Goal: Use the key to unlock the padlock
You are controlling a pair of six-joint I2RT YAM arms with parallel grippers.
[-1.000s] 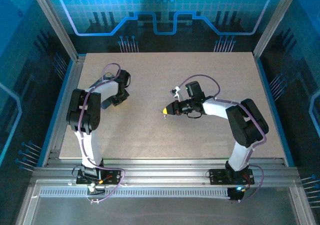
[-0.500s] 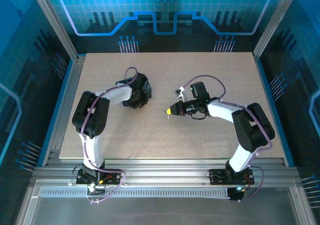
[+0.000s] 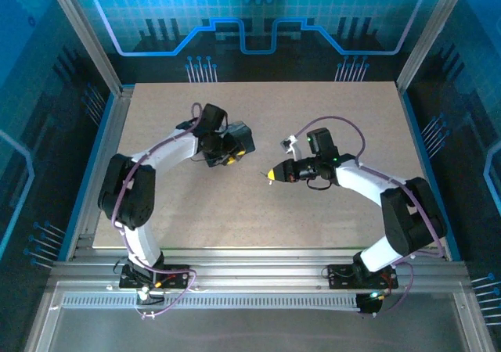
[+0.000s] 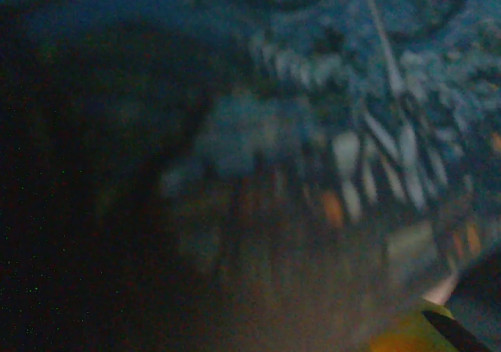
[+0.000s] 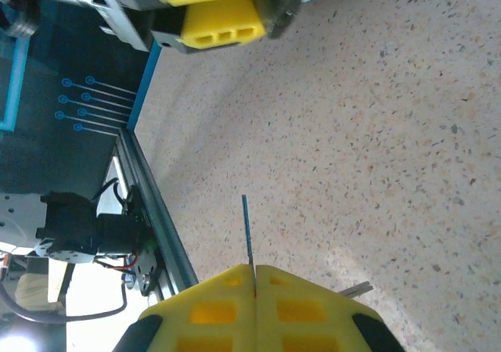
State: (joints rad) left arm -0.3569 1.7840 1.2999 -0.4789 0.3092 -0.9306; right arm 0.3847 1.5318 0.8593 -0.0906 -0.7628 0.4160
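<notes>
While the right pincer [image 5: 254, 272] clamps the key [image 5: 247, 231], its shaft juts straight out leftward.

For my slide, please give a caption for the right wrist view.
Right pincer, shut on the key, its thin blade pointing out over the speckled table.

Speckled beige tabletop [image 3: 313, 219], bordered by aluminium frame [image 3: 258, 267].

Beige table [image 3: 313, 211], fine dark and tan speckle all over. Right gripper [image 5: 254, 278] yellow; key [image 5: 247, 235] dull blue-grey. Left gripper [image 5: 223, 6] yellow. Arms [image 3: 360, 178] white and black.
</notes>
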